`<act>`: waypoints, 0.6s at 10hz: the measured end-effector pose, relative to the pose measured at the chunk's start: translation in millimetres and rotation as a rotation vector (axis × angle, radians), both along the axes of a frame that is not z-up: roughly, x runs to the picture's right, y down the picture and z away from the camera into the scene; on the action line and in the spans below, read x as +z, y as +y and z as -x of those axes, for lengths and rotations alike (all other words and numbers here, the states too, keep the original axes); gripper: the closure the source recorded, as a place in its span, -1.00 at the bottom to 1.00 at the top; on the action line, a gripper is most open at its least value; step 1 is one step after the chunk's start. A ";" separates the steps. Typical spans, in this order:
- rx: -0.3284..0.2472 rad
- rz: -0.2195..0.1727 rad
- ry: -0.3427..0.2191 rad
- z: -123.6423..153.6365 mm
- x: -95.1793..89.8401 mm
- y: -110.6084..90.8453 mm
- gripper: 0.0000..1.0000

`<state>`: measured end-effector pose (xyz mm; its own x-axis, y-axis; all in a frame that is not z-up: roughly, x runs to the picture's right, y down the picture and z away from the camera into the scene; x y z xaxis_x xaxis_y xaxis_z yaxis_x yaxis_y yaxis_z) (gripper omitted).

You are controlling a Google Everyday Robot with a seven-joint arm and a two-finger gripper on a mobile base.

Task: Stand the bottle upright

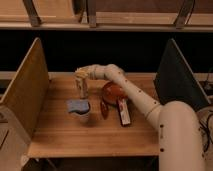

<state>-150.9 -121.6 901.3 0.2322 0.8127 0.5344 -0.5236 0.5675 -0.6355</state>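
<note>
Camera view
Bottle: the bottle [83,87] is just left of the middle of the frame, on the wooden table [60,135]. It looks like it stands straight up, or close to it.
Gripper: the gripper [81,74] sits right at the top of the bottle, squeezed tight on its narrow top end.
How it feels: I think the bottle is small, light and made of hard, smooth plastic. It could slip or tip over easily.
Where to hold: the thin top is where it is held now. The wider middle may be a steadier place, I guess.
Things close by: a white cup [80,110] with a blue-grey top stands just below the bottle. A red bowl [114,92] is to the right, and a flat white bar [123,111] lies lower right of it.
Edges: tall side walls stand at the left [27,90] and right [176,75] of the table.
Open room: the bare wood left of the bottle and near the bottom of the frame has the most space.
</note>
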 end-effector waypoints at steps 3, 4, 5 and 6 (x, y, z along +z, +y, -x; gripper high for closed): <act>-0.033 -0.018 0.001 -3.2 3.5 -11.5 1.00; -0.038 -0.025 -0.002 -3.4 4.1 -13.6 1.00; -0.040 -0.035 -0.010 -3.2 3.9 -16.9 1.00; -0.034 -0.046 -0.022 -2.7 3.5 -20.6 1.00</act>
